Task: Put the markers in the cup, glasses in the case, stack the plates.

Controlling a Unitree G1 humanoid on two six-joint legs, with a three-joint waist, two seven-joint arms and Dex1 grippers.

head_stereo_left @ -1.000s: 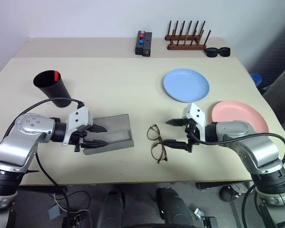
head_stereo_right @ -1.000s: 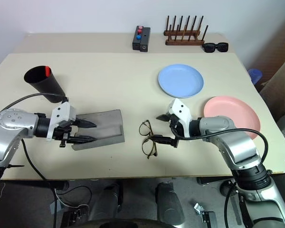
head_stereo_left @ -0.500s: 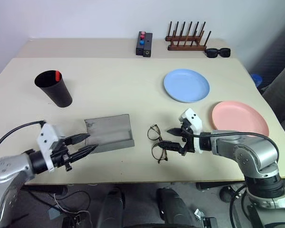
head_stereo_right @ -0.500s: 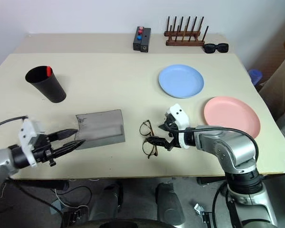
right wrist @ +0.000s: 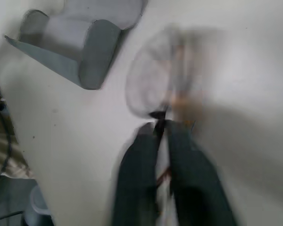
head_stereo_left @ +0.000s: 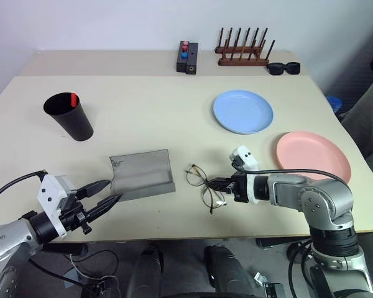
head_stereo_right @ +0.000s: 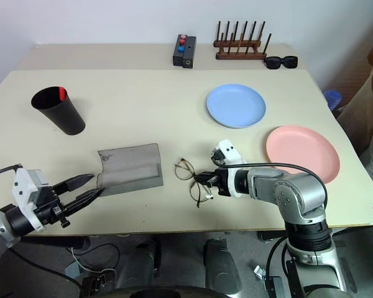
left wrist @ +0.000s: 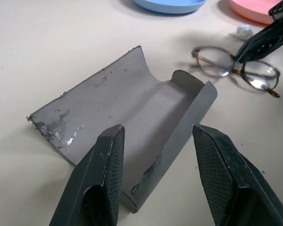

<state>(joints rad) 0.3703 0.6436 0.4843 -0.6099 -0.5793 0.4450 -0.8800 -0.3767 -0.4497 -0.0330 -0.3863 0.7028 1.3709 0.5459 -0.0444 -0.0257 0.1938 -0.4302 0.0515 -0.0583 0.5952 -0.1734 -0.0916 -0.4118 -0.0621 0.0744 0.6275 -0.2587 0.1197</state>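
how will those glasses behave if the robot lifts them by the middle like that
The glasses look thin-framed, so probably light and easy to lift. The right gripper is shut on the narrow part between the lenses, so they may swing or twist in the pinch. The slender arms seem folded unevenly, and could snag on the open case going in.

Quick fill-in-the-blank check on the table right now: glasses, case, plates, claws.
1. The right claw is shut on the ____.
2. The case lies ____, with nothing in it.
3. The left claw is ____, short of the case.
4. The blue plate and the pink plate lie ____, not stacked.

Missing words: glasses; open; open; apart
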